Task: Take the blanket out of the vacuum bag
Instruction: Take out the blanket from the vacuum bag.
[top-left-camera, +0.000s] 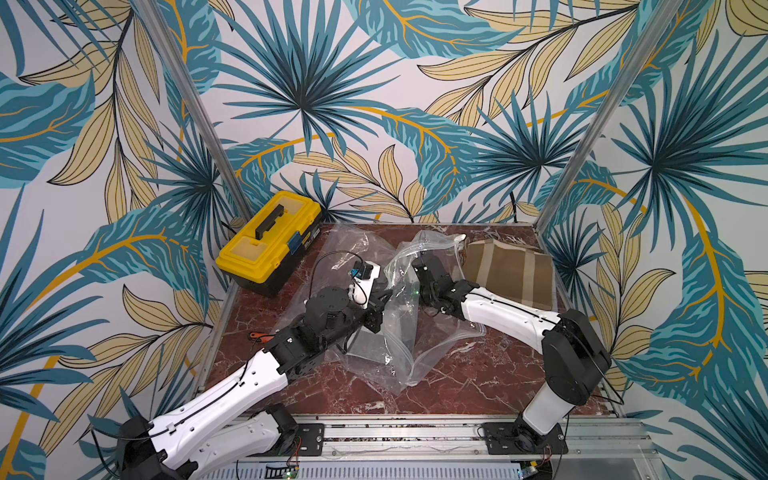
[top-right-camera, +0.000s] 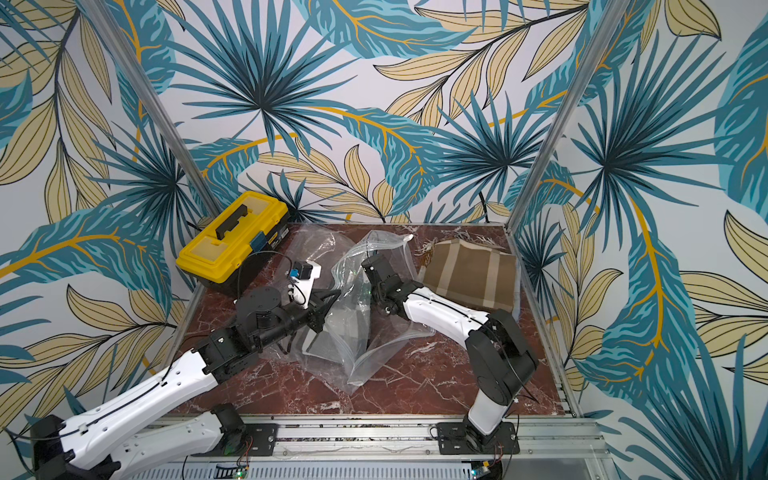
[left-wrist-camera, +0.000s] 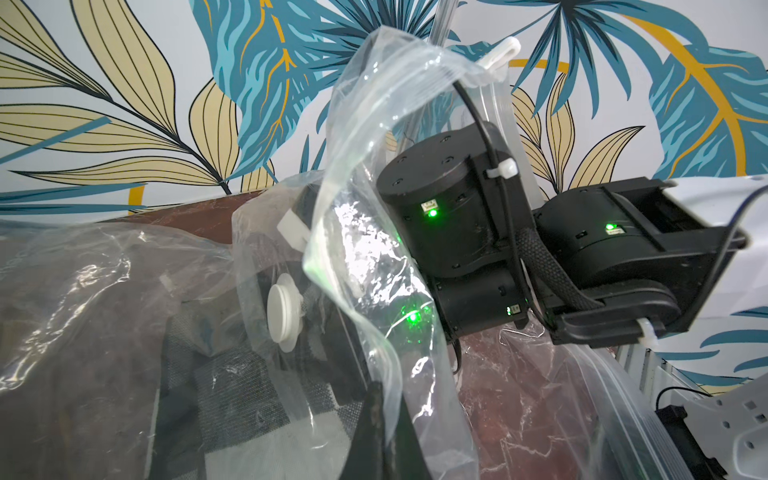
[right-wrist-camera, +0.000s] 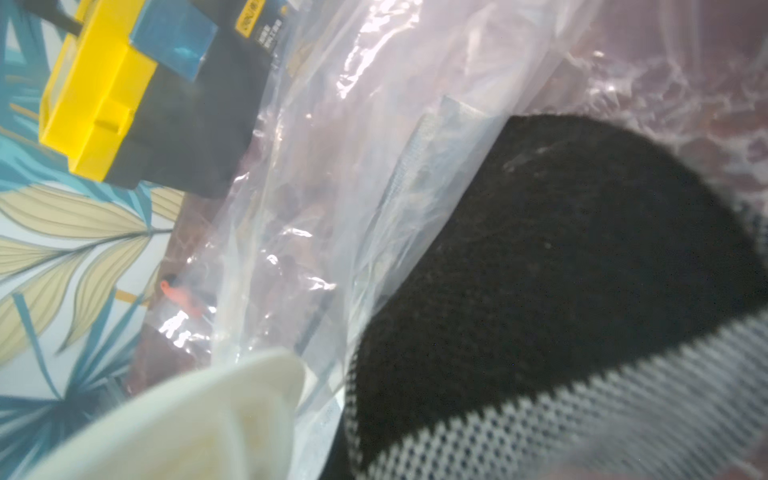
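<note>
I'm pinching the vacuum bag (top-left-camera: 401, 349) with my left gripper (top-left-camera: 386, 296); my right gripper (top-left-camera: 420, 272) is sitting clenched inside, against the black blanket (right-wrist-camera: 561, 249), can't tell if it's grabbing.

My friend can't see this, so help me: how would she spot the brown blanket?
Start at the red marble table. Go to its far right corner, where the folded blanket lies. Unlike the clear bags beside it, it is brown cloth with pale stripes and a fringe.
</note>
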